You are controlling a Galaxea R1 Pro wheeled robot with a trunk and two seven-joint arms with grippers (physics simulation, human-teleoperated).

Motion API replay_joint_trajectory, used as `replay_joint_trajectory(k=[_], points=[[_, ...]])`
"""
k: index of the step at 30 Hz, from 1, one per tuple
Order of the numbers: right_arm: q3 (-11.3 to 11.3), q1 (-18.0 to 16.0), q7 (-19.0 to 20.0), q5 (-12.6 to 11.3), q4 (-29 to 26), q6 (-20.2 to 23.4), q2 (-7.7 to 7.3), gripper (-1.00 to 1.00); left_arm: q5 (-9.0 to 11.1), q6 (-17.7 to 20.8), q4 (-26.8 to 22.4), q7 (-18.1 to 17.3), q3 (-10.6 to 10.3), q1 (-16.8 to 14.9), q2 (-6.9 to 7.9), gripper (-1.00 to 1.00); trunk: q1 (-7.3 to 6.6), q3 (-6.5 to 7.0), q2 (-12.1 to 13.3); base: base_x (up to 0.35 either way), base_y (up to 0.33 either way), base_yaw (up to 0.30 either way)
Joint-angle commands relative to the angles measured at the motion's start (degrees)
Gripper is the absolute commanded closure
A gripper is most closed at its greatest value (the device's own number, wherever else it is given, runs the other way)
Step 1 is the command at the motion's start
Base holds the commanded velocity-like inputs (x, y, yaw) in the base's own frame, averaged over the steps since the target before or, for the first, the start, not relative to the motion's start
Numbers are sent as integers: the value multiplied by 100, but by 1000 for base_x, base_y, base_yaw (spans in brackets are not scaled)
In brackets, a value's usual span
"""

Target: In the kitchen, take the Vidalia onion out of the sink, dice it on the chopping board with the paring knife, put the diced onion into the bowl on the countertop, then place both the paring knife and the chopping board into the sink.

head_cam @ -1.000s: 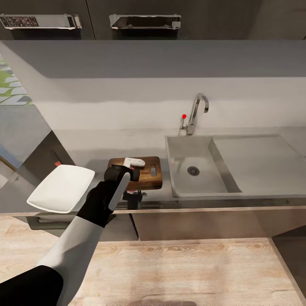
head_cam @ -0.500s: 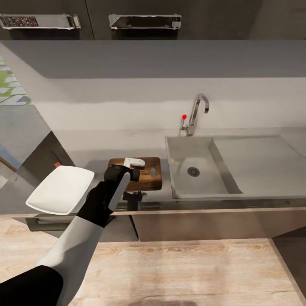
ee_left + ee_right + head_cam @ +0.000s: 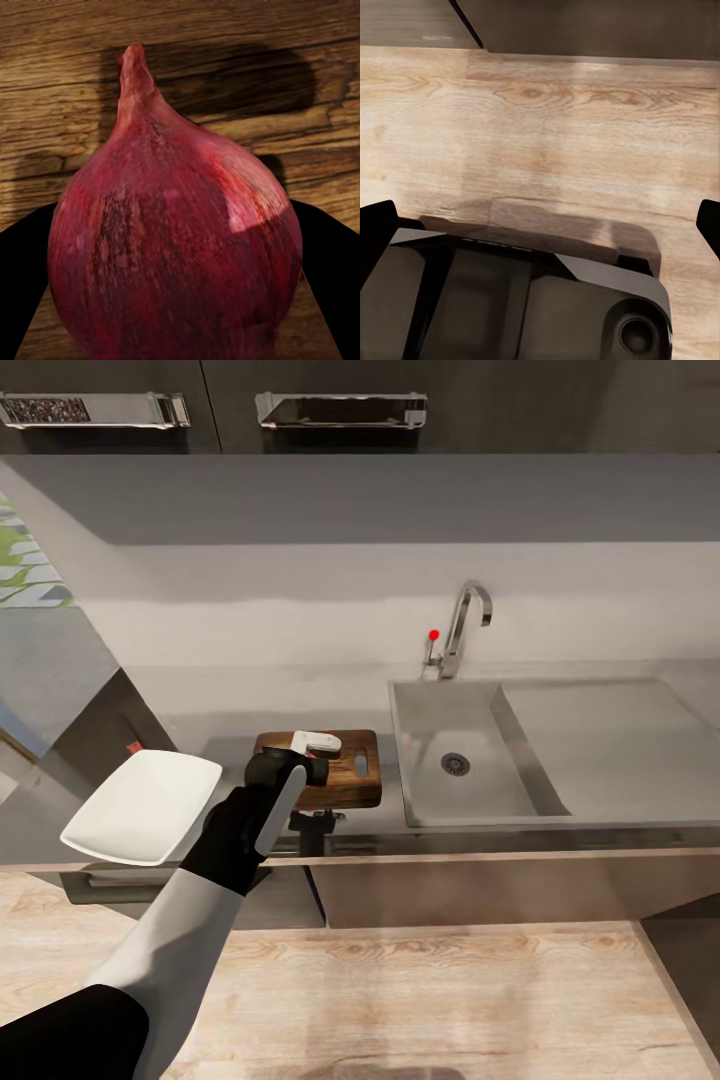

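While my left gripper point(image 3: 176, 300) clamps the Vidalia onion point(image 3: 176, 240) at its widest girth over the chopping board point(image 3: 345, 775), nine o'clock of the sink point(image 3: 520, 760), its papery skin looks slippery; my right gripper's jaws stand apart, empty

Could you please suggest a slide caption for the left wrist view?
Left pincer holding a red-skinned onion between its dark fingers, just above the grained chopping board.

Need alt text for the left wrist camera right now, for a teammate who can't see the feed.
A dark red onion with a pointed tip sits close up between the two black fingers of the left claw, seen against the brown grain of the wooden chopping board. Its shadow falls across the board.
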Motion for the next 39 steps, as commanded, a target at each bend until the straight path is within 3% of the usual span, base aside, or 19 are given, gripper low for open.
replay_joint_trajectory(k=[1, 9, 29, 39], points=[[-13, 2, 10, 59, -8, -9, 4, -100, 37, 21, 51, 56, -5, -3, 5, 100, 5, -13, -7, 0, 0, 0], [-13, 2, 10, 59, -8, -9, 4, -100, 37, 21, 42, 56, -5, -3, 7, 100, 5, -24, -7, 0, 0, 0], [-13, 2, 11, 59, -8, -13, 4, -100, 36, 21, 33, 64, -5, -2, 7, 100, 5, 139, -7, 0, 0, 0], [-13, 2, 10, 59, -8, -15, 4, -100, 35, 21, 41, 64, -5, -3, 7, 100, 5, 153, -7, 63, -6, 0]])
